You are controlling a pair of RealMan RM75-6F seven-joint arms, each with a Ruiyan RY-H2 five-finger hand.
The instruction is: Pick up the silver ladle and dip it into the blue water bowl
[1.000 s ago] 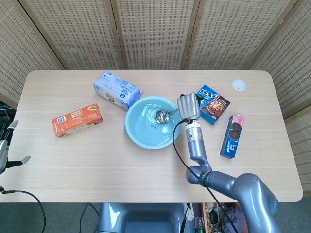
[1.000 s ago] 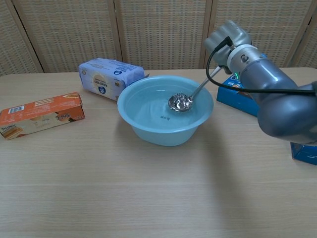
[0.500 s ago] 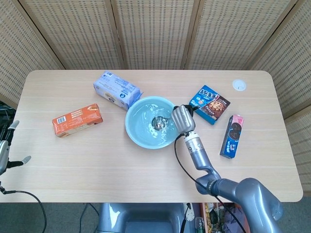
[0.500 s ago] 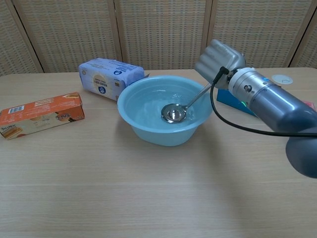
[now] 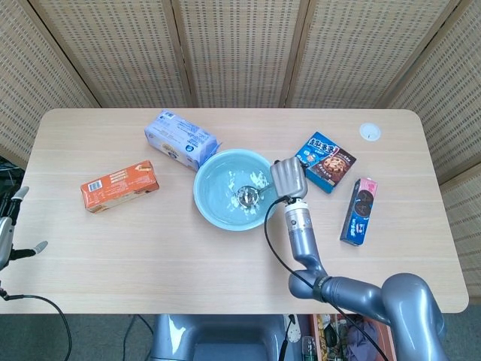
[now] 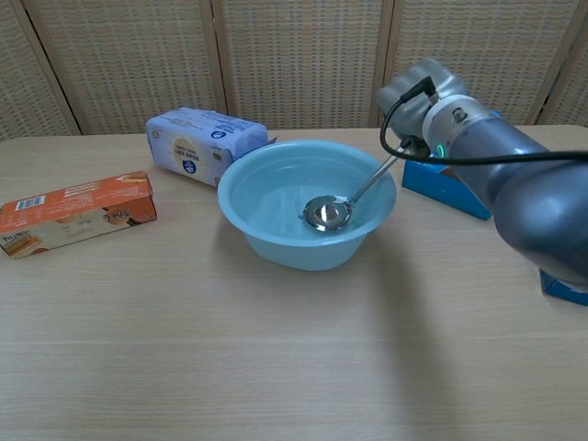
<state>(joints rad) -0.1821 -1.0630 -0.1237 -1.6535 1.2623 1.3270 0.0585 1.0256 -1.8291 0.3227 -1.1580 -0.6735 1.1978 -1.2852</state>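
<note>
The blue water bowl point(image 5: 214, 204) point(image 6: 266, 241) stands mid-table with water in it. The silver ladle point(image 5: 247, 196) point(image 6: 328, 213) has its cup down in the water, and its handle slants up over the bowl's right rim. My right hand point(image 5: 287, 177) point(image 6: 415, 90) grips the top of that handle, just right of the bowl. My left hand point(image 5: 6, 233) hangs off the table's left edge in the head view, fingers apart, holding nothing.
A light blue packet point(image 5: 180, 140) point(image 6: 204, 141) lies behind the bowl on the left. An orange box point(image 5: 120, 186) point(image 6: 73, 213) sits further left. A blue cookie box point(image 5: 324, 161) point(image 6: 450, 186) and a dark biscuit pack point(image 5: 358, 210) lie right of the hand. A white disc point(image 5: 369, 132) is at the far right.
The right hand swung down toward the near rim and then back up to the right. The ladle's cup sank lower into the water and stays near the bowl's middle.
</note>
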